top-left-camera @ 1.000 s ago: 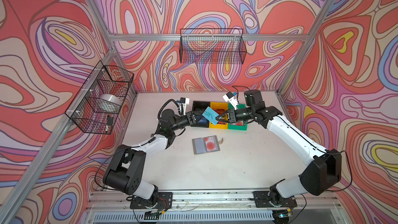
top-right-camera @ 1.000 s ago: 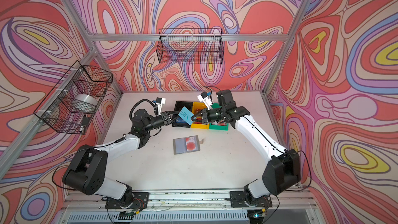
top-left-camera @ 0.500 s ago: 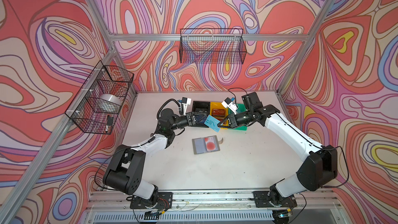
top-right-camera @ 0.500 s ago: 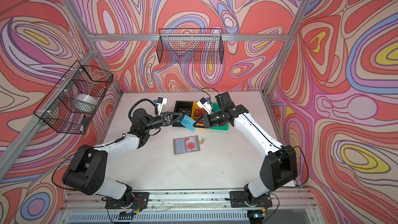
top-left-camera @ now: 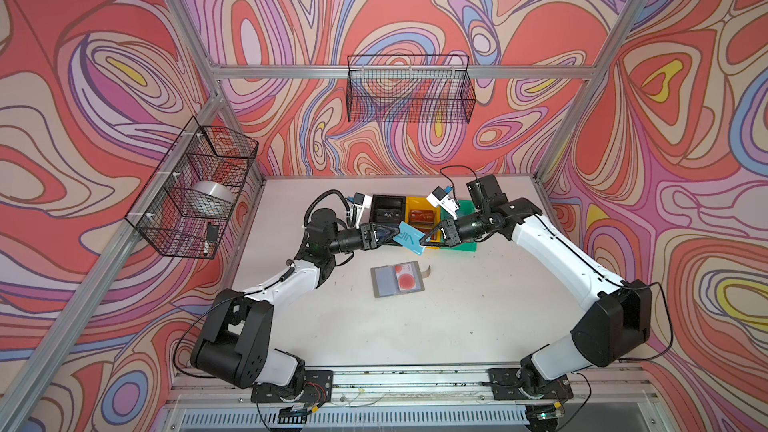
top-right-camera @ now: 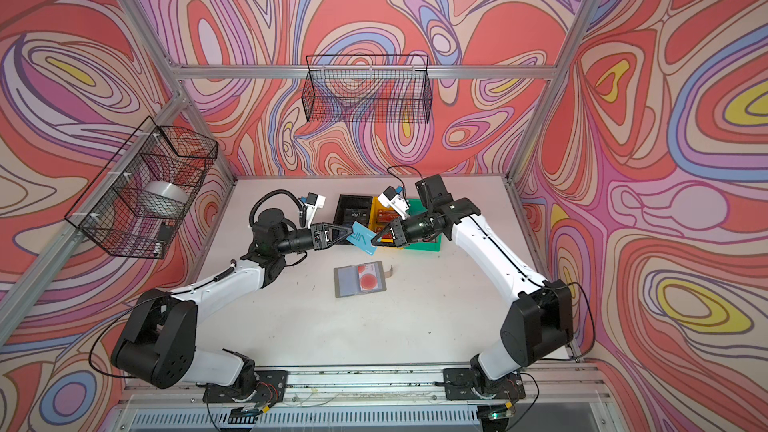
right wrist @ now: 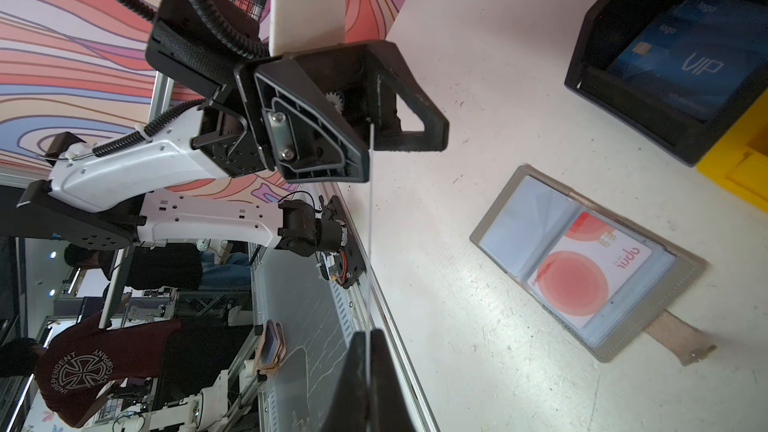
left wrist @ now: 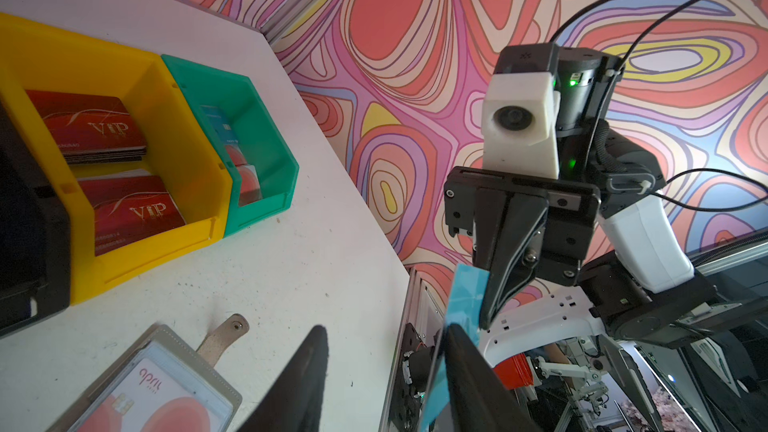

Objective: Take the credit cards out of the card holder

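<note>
Fingers of the right gripper [top-left-camera: 424,239] clamp the light blue card [top-left-camera: 409,238] in mid-air; fingers of the left gripper [top-left-camera: 392,235] stand apart around its other end, near the open card holder [top-left-camera: 388,282] on the table [top-left-camera: 457,326]

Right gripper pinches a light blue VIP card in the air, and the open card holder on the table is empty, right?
No. The card holder is not empty: the right wrist view shows a white card with red circles in one pocket. The right gripper does pinch the light blue VIP card.
</note>
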You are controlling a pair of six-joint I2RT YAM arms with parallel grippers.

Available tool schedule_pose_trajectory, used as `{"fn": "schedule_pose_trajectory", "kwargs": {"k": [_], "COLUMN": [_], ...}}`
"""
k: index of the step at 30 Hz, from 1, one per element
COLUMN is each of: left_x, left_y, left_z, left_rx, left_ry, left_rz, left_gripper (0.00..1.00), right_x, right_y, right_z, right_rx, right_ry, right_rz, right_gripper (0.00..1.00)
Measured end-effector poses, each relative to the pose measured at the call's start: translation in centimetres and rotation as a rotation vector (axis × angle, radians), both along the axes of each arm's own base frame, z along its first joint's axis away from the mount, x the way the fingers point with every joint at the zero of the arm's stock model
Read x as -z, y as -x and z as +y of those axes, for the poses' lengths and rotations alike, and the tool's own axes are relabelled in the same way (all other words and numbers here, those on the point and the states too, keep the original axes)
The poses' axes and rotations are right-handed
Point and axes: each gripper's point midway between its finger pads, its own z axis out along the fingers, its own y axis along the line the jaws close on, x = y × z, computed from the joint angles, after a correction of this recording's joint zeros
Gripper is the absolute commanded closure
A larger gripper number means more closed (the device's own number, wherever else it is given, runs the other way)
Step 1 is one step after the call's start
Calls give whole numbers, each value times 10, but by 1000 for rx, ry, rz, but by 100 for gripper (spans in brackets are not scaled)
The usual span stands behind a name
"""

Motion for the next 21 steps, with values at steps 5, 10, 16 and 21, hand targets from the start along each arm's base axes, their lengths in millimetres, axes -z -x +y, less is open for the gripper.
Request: {"fn": "schedule_pose_trajectory", "kwargs": {"k": [5, 10, 16, 21], "left_x": [-2, -7, -11, -11], "left_y": [4, 8, 8, 8], "left_z": [-1, -3, -7, -7], "left_rx": [28, 60, 93, 97], "left_ry": [6, 29, 65, 71], "left_rz": [0, 1, 2, 9], "left_gripper": [66, 97, 100, 100], "right_x": [4, 7, 12, 11], "right_y": [0, 0, -4, -5], "right_z": [2, 2, -1, -1], "right_rx": [-21, -32, -17, -17], "right_ry": [2, -1, 10, 9], "right_rz": [16, 29, 37, 37], "right_gripper": [100, 100, 100, 99]}}
